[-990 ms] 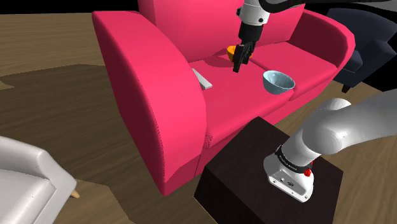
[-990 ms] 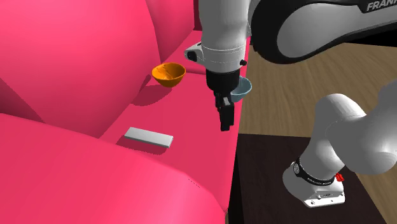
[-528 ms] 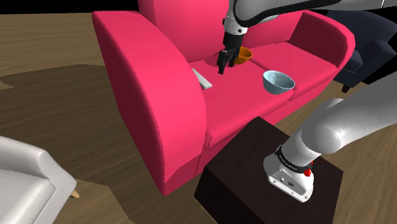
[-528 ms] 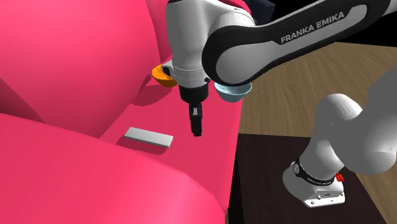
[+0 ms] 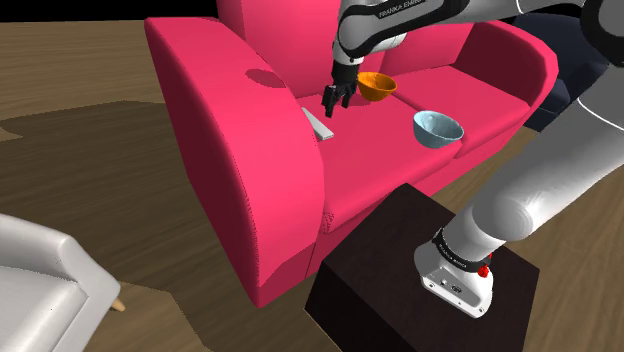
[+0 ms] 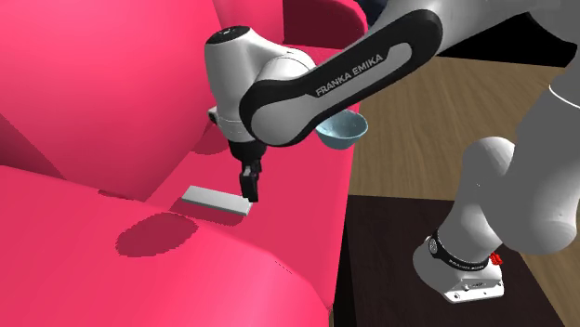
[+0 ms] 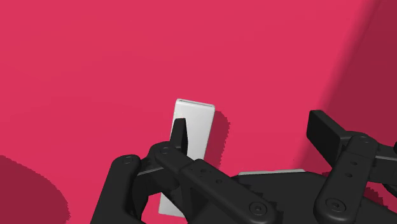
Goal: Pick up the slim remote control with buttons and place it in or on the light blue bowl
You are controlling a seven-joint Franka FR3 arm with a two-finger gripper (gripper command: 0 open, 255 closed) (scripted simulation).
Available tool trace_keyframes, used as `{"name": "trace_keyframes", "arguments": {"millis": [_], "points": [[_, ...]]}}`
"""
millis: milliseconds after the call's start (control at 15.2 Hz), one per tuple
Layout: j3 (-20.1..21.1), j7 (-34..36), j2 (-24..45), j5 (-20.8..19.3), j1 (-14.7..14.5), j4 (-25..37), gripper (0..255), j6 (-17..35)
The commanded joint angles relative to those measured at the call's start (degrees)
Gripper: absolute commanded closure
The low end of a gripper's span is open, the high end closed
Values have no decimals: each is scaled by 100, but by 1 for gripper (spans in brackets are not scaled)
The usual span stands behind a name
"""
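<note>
Remote (image 5: 318,122) lies flat on sofa seat (image 5: 385,150), long axis back-to-front.

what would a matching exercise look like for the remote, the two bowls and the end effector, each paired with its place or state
Things:
1. remote
2. light blue bowl
3. orange bowl
4. end effector

Places or states:
a. open, low over the seat
b. near the front edge of the sofa seat
c. lying flat on the seat beside the armrest
d. at the back of the seat, by the backrest

Pairs: 1-c, 2-b, 3-d, 4-a
</note>
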State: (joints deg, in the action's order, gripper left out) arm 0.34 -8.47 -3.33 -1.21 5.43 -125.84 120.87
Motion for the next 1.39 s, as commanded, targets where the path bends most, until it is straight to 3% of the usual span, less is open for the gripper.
{"name": "trace_keyframes", "arguments": {"millis": [0, 792, 1320], "points": [[-27, 13, 422, -8, 28, 258, 0, 207], [-188, -38, 2977, 74, 247, 2500, 0, 744], [-186, -42, 3352, 82, 259, 2442, 0, 1179]]}}
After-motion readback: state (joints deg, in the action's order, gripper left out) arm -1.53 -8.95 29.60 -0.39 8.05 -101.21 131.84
